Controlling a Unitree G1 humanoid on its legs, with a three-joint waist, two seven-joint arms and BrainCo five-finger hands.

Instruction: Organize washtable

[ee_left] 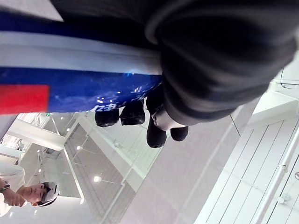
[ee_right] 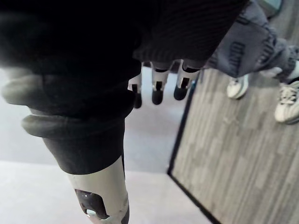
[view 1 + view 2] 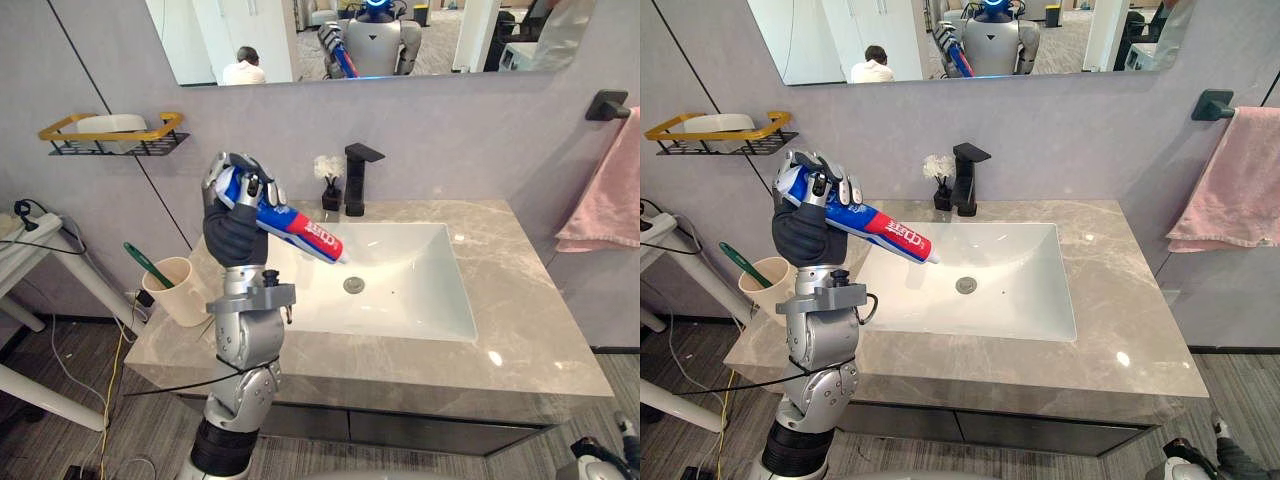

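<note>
- Gripping the toothpaste tube (image 3: pixel 305 232), the left hand (image 3: pixel 238 195) is raised above the left part of the washtable (image 3: pixel 520 340). Its fingers and thumb are curled round one end, and the free end slants toward 4 o'clock, seen against the sink's (image 3: pixel 420 300) left side.
- The tube is blue and white, with white lettering on a red band.
- At 8 o'clock from that hand stands a beige cup (image 3: pixel 185 290) with a green toothbrush (image 3: pixel 148 264) in it.
- A black faucet (image 3: pixel 358 178) sits at the sink's 12 o'clock.
- The right wrist view shows the right hand (image 2: pixel 158 88) hanging with fingers straight and relaxed, holding nothing — a person's shoes (image 2: pixel 287 100) stand on the floor beyond.
- The left wrist view shows dark fingertips wrapped over the tube — and a person (image 1: pixel 23 193) in a headset.
</note>
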